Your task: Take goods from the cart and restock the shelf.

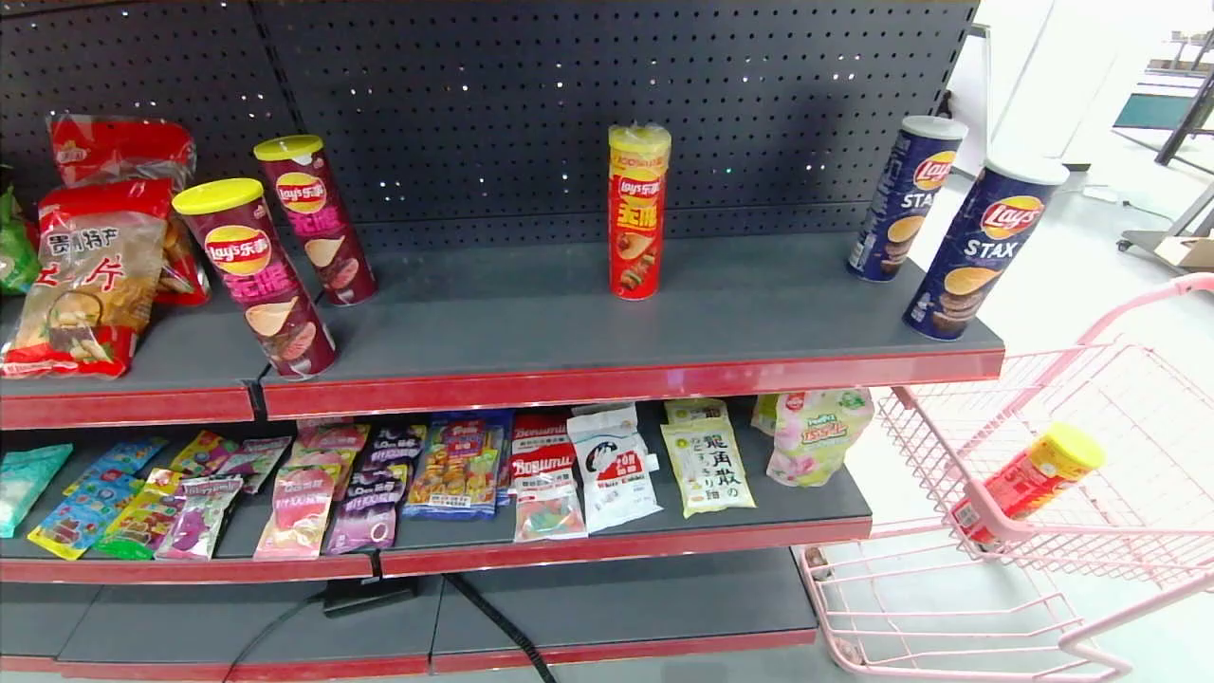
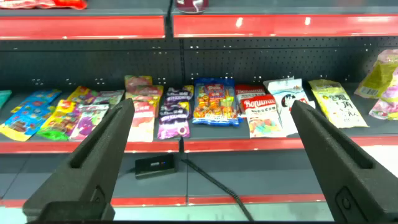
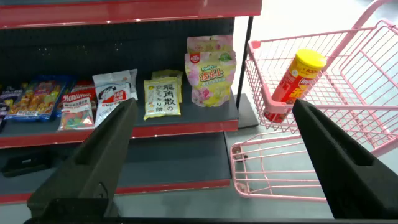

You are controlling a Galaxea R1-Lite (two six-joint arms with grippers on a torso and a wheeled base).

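Observation:
A pink wire cart [image 1: 1119,531] stands at the right of the shelf, and a red chip can with a yellow lid [image 1: 1029,479] lies tilted in its upper basket. That can [image 3: 293,84] leans against the basket's near wall in the right wrist view, well beyond my right gripper [image 3: 211,112], which is open and empty. A matching red can [image 1: 637,211] stands upright mid-way along the top shelf [image 1: 626,384]. My left gripper [image 2: 211,112] is open and empty, facing the lower shelf's snack bags [image 2: 214,102].
Two maroon cans [image 1: 256,275] and red snack bags [image 1: 90,275] occupy the top shelf's left, two blue cans [image 1: 982,249] its right end. Snack packets [image 1: 607,470] line the lower shelf. A black box with a cable [image 2: 155,164] lies on the bottom shelf.

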